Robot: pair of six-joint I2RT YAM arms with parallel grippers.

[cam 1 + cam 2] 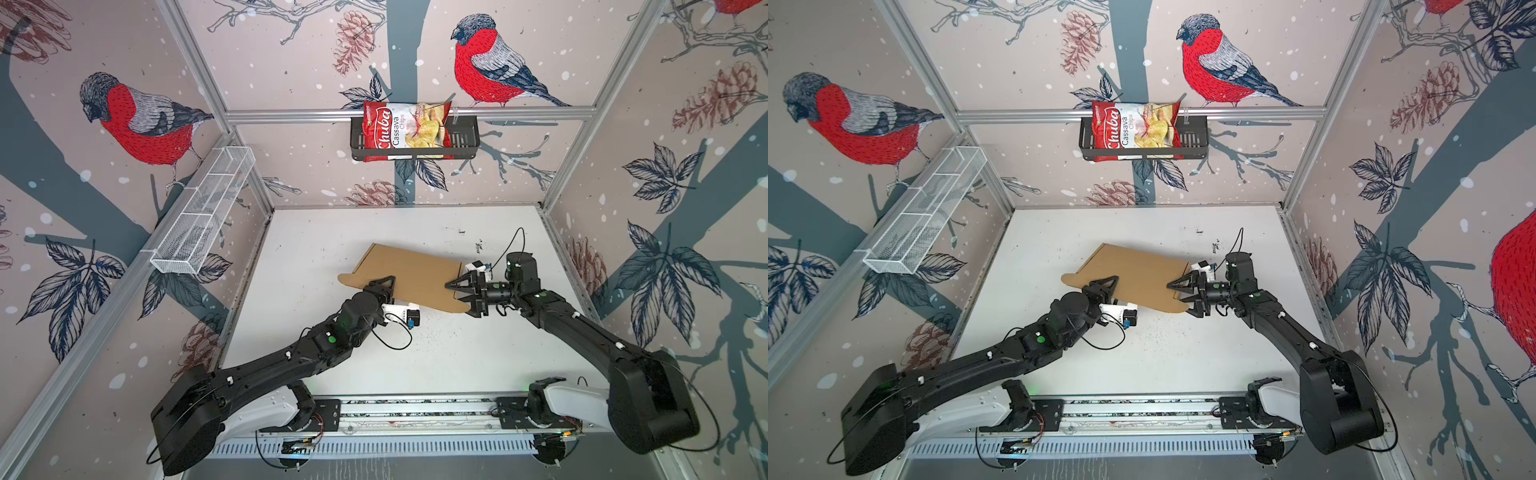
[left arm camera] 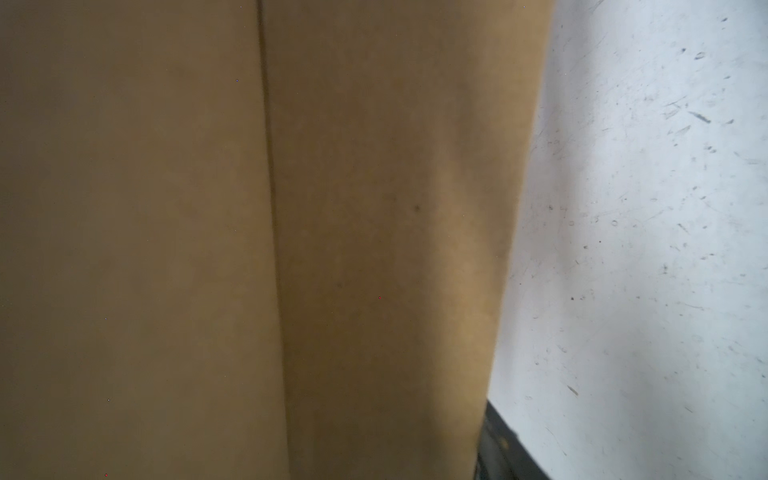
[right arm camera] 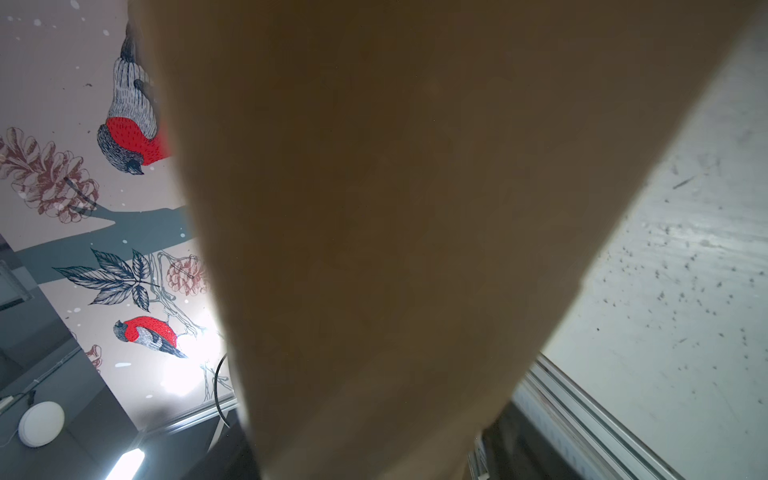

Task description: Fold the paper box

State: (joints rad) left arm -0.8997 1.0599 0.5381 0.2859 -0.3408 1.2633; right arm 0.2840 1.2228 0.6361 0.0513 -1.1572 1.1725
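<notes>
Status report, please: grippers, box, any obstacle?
Left gripper at box near edge, grip unclear. Right gripper open astride its right edge. Box on table. No obstacle.

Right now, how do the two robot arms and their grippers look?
The left arm and right arm are matte black with bulky shoulders, white base links and green dots. Each carries a white wrist camera with a black looping cable. The left gripper and right gripper have black, triangular, open-framed fingers.

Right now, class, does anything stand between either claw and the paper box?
Nothing visible does. The left claw is at the near-left edge of the paper box, one finger over the cardboard. The right claw, jaws apart, straddles its right edge.
</notes>
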